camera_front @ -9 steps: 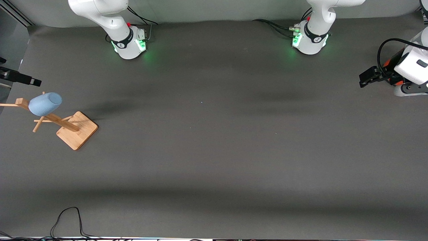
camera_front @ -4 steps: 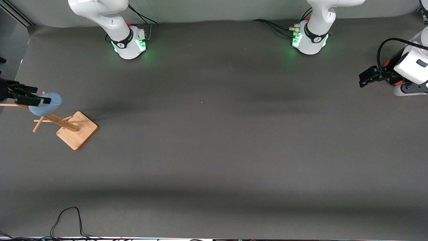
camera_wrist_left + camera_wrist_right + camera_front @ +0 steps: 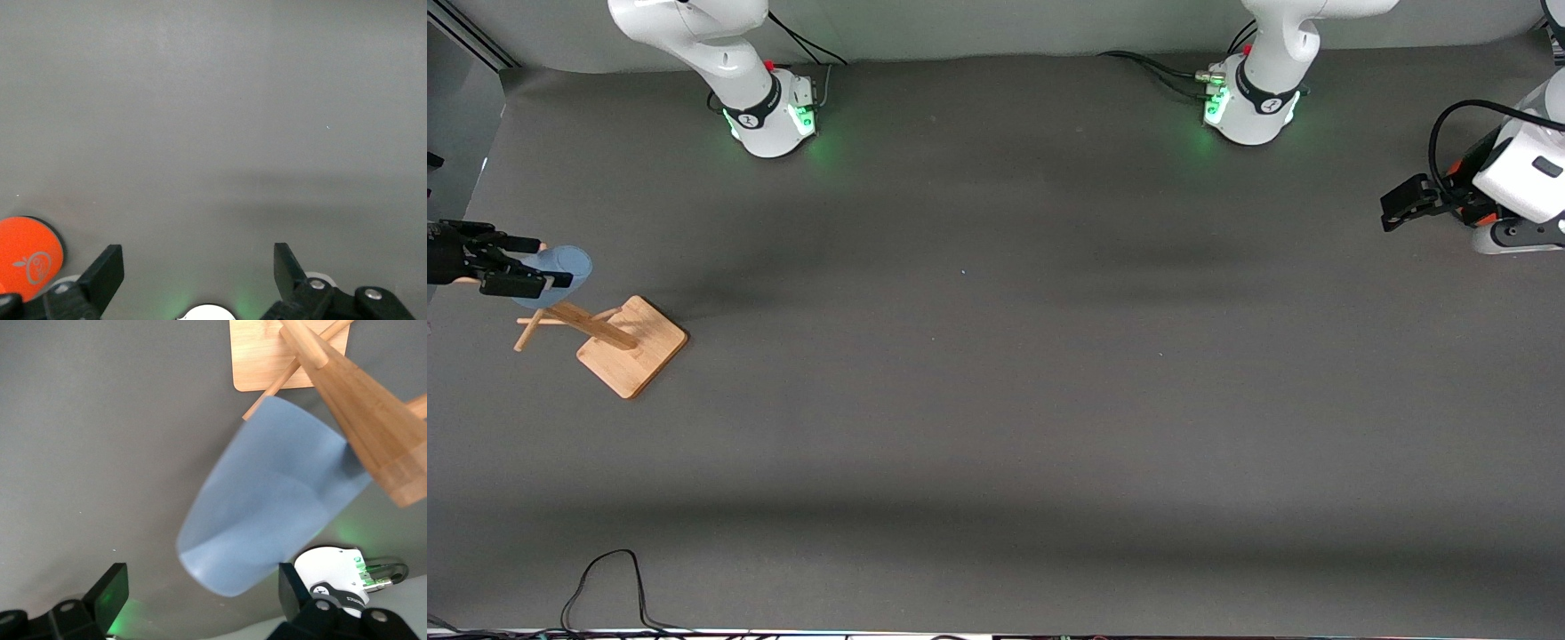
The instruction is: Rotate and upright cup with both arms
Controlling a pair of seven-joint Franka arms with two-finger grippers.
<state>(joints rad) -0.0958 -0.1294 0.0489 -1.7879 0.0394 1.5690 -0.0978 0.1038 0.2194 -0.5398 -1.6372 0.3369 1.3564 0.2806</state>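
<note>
Now the right gripper (image 3: 538, 262) straddles the cup (image 3: 569, 265), hung on a wooden rack (image 3: 618, 342) at the right arm's counter end, jaws spread. Next: close, lift off. Left gripper (image 3: 199, 272) waits, jaws spread.

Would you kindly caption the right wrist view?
Open right gripper closing in around the pale blue cup hung on a wooden rack.

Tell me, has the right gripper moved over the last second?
Yes. The right gripper has come in from the table edge at the right arm's end to the cup on the wooden rack, fingers open either side of it.
</note>
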